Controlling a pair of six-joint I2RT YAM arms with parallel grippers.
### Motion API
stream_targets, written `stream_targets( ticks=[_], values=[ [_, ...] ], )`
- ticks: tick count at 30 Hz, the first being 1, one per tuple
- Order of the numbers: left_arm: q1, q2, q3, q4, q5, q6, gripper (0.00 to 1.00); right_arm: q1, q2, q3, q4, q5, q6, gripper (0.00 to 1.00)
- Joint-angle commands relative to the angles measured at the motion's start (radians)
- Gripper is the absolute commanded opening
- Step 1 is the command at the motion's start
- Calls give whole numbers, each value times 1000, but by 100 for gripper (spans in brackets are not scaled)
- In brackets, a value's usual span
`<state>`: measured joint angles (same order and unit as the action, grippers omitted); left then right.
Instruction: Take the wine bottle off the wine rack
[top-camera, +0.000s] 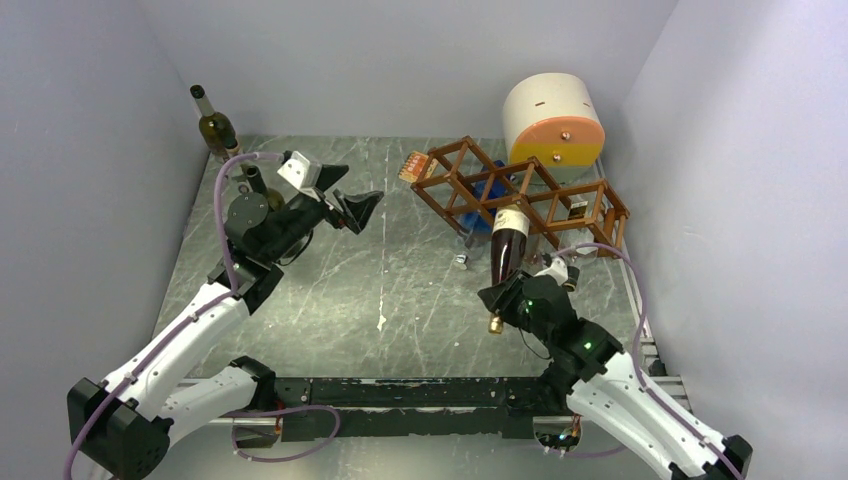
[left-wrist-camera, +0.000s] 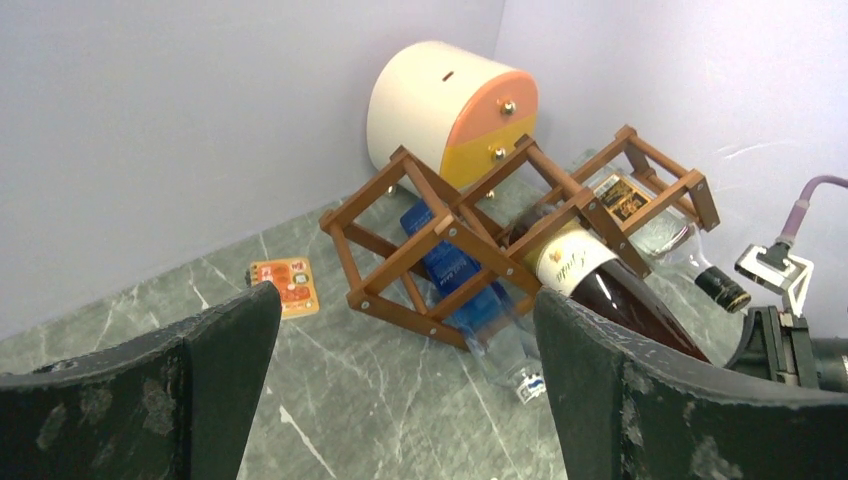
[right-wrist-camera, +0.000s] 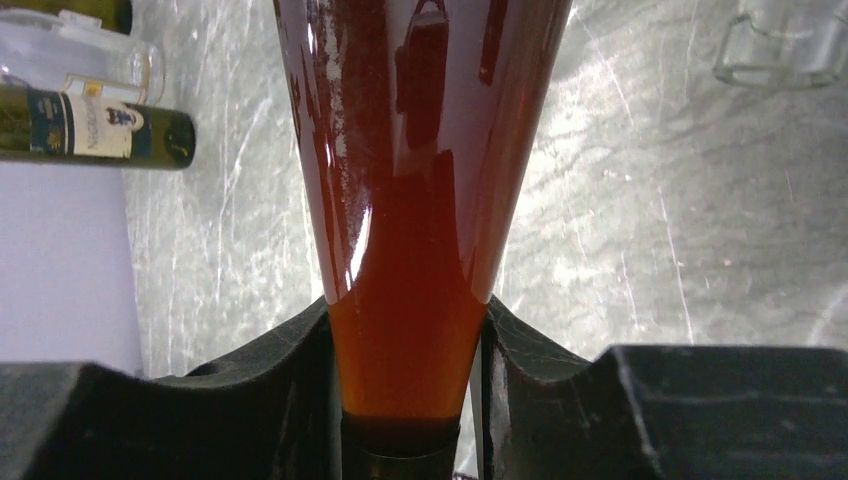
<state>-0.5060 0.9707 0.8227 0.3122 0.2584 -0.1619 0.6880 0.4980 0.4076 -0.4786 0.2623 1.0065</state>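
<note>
The reddish-brown lattice wine rack (top-camera: 520, 192) stands at the back right of the table; it also shows in the left wrist view (left-wrist-camera: 510, 225). A dark wine bottle (top-camera: 507, 250) with a cream label sticks out of a front cell, neck toward me. My right gripper (top-camera: 512, 300) is shut on its neck, and the right wrist view shows the amber neck (right-wrist-camera: 405, 330) between the pads (right-wrist-camera: 270, 370). My left gripper (top-camera: 362, 210) is open and empty, left of the rack; its fingers (left-wrist-camera: 200, 370) frame the rack.
A blue-labelled clear bottle (left-wrist-camera: 470, 285) lies in a lower cell. A clear bottle (left-wrist-camera: 650, 225) lies in the right cell. A cream-and-orange cylinder (top-camera: 553, 122) stands behind the rack. A green bottle (top-camera: 215, 125) stands back left. An orange card (left-wrist-camera: 285, 285) lies beside the rack.
</note>
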Motion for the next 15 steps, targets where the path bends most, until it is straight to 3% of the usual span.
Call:
stream_targets(
  ticks=[1,9,15],
  values=[
    [-6,-17,-43,154,32,-19,100,3,-87,94,-98,22,13,0],
    [-44,13,-70,229,97,-18,100,2,-106,285,-388,-42,4,0],
    [-87,34,-75,241,110,0,99,2,-93,376,-505,-150,-38,0]
  ],
)
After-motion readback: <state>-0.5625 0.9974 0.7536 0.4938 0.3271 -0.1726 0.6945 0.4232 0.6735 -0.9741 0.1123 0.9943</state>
